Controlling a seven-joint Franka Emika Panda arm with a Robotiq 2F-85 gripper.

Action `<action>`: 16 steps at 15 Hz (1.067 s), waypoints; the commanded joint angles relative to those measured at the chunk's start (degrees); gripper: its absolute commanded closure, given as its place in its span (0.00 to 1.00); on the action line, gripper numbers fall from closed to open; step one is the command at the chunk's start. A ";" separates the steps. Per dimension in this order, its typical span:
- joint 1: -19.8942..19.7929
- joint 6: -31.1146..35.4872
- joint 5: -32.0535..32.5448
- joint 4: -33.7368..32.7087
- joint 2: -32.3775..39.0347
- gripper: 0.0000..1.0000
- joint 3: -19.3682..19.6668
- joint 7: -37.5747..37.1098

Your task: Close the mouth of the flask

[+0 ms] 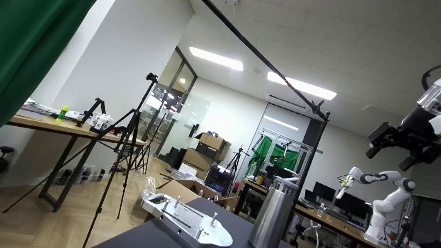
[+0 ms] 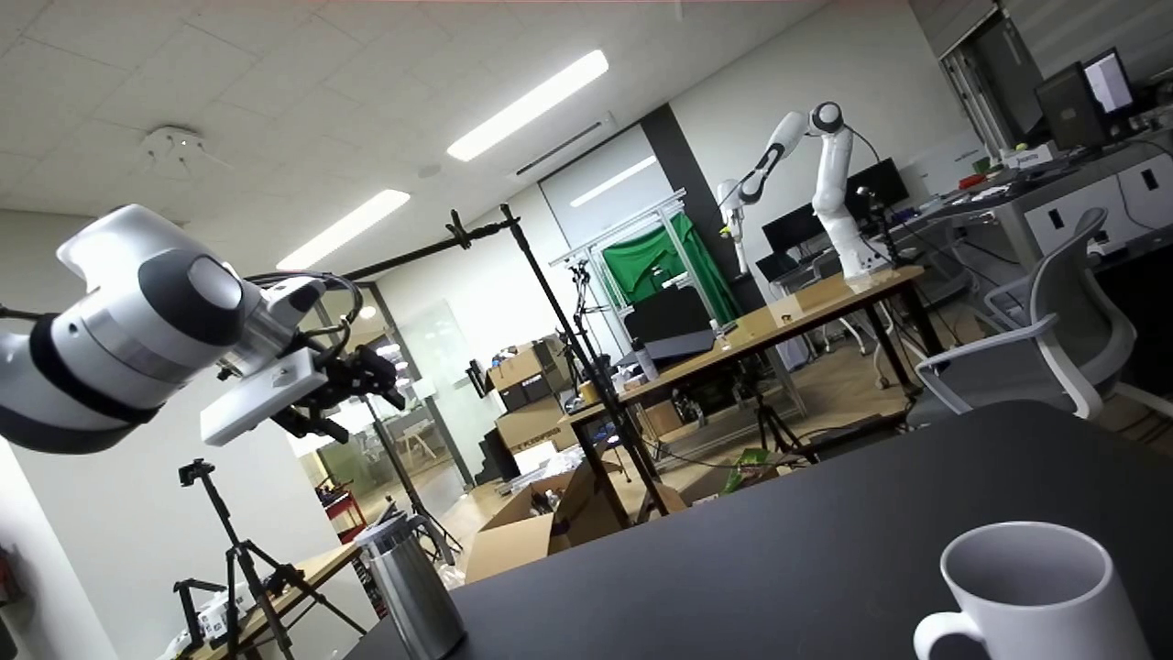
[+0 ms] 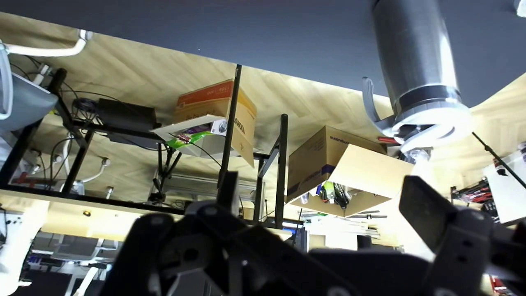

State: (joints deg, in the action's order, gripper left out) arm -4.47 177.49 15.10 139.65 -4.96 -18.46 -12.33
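Note:
The flask, a tall silver metal cylinder with a grey handle, stands upright on the dark table in both exterior views (image 1: 270,218) (image 2: 414,587). It shows inverted in the wrist view (image 3: 413,49), at upper right. Its mouth (image 1: 286,183) has a darker band and a pale rim; it also shows in an exterior view (image 2: 385,529). In the wrist view the mouth (image 3: 435,113) has a pale ring with a curved pale piece across dark gaps. My gripper (image 1: 388,159) is open, holds nothing, and hangs well above the flask, apart from it; its spread fingers show in the wrist view (image 3: 322,197).
A flat white device (image 1: 187,220) with upright metal pins lies beside the flask on the dark table (image 2: 779,559). A white mug (image 2: 1040,591) stands near that table's front edge. A black boom stand (image 1: 310,155) rises behind the flask. An open cardboard box (image 3: 308,164) sits on the floor beyond.

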 commanded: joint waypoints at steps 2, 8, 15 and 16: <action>0.00 -0.06 0.05 -0.05 0.00 0.00 -0.05 0.00; -0.92 -0.11 2.40 -2.29 1.66 0.00 -0.57 -0.16; -0.19 -1.72 14.58 -13.68 9.91 0.03 -1.76 -4.76; 0.72 -2.07 17.06 -15.77 11.61 0.26 -1.36 -5.99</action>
State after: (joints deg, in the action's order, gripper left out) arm -4.90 177.05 25.73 130.97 1.29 -19.88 -13.73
